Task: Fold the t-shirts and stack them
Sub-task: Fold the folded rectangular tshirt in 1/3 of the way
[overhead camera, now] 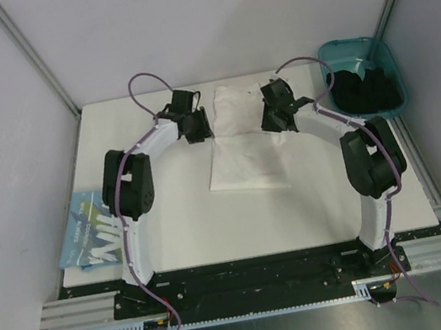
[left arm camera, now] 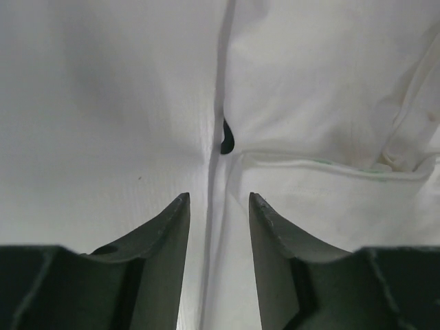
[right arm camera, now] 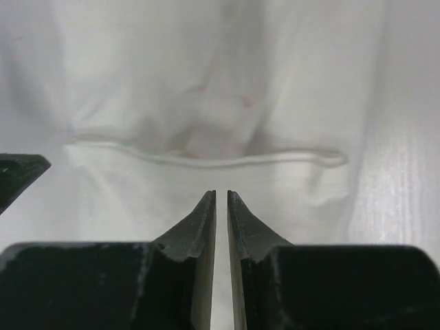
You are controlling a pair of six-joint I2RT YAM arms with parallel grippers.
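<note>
Pale grey walls and aluminium posts close in a white bench (overhead camera: 180,223). A white t-shirt (overhead camera: 243,148) lies at mid-bench toward the far side, partly folded, with its far part bunched and its near part flat. We see no print or lettering on its upper face. Both wrist views show only a faint greenish line along a fold edge.

The left gripper (overhead camera: 197,126) sits at the shirt's far-left edge. In its wrist view the gripper (left arm camera: 218,203) is spread and holds nothing, with the shirt's edge running between its fingers.

The right gripper (overhead camera: 274,117) sits at the far-right edge. Its wrist view shows the gripper (right arm camera: 221,199) pressed almost together, with a thin slit left. We cannot tell whether cloth is caught there.

A second, folded t-shirt (overhead camera: 89,231) lies at the left edge of the bench. It bears a light-blue graphic with white letters too small to read.

A teal bin (overhead camera: 386,59) stands at the far right corner with black items (overhead camera: 365,88) inside it.
</note>
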